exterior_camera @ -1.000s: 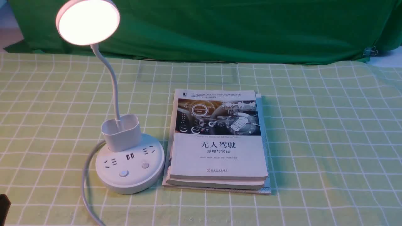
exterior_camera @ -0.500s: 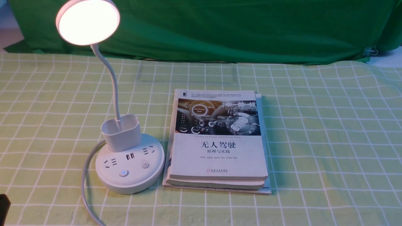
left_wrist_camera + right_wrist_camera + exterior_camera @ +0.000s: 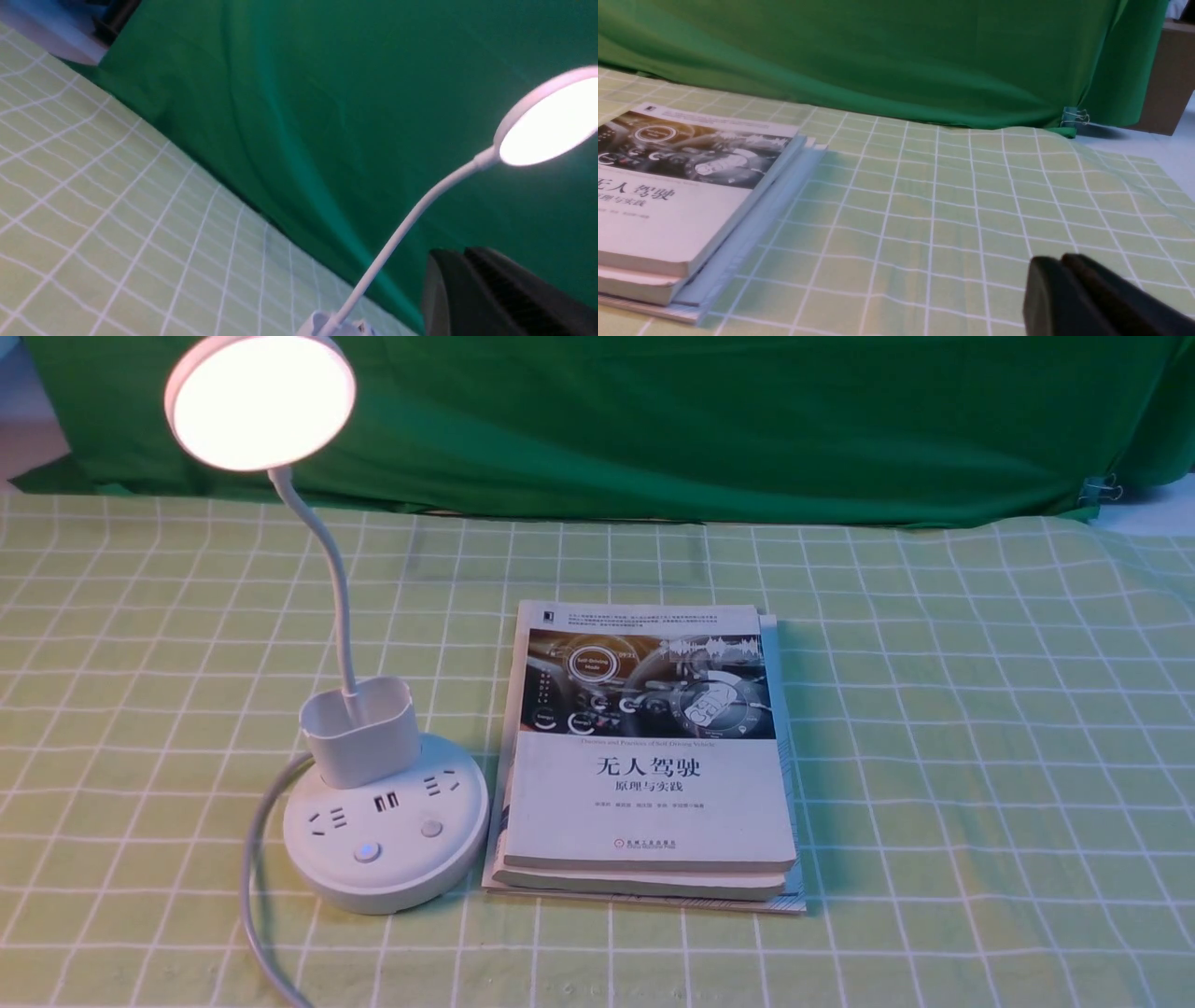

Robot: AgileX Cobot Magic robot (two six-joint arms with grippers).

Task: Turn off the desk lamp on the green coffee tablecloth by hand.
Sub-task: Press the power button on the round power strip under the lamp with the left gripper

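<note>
The white desk lamp (image 3: 385, 821) stands at the left of the light green checked tablecloth (image 3: 980, 756), its round head (image 3: 260, 399) lit. Two buttons (image 3: 367, 851) sit on its round base, below the sockets and the cup holder (image 3: 360, 730). No arm shows in the front view. In the left wrist view the lit lamp head (image 3: 551, 121) and bendy neck (image 3: 406, 228) show beside my left gripper (image 3: 460, 254), whose black fingers are pressed together and hold nothing. My right gripper (image 3: 1057, 261) is also shut and empty, low over bare cloth (image 3: 934, 214).
A stack of books (image 3: 649, 756) lies just right of the lamp base; its edge shows as the books (image 3: 682, 205) in the right wrist view. The lamp's white cable (image 3: 254, 887) runs off the front edge. A dark green backdrop (image 3: 700, 420) hangs behind.
A dark piece of the left arm at the front view's bottom-left corner has gone out of the picture. The lamp stays lit and the books have not moved.
</note>
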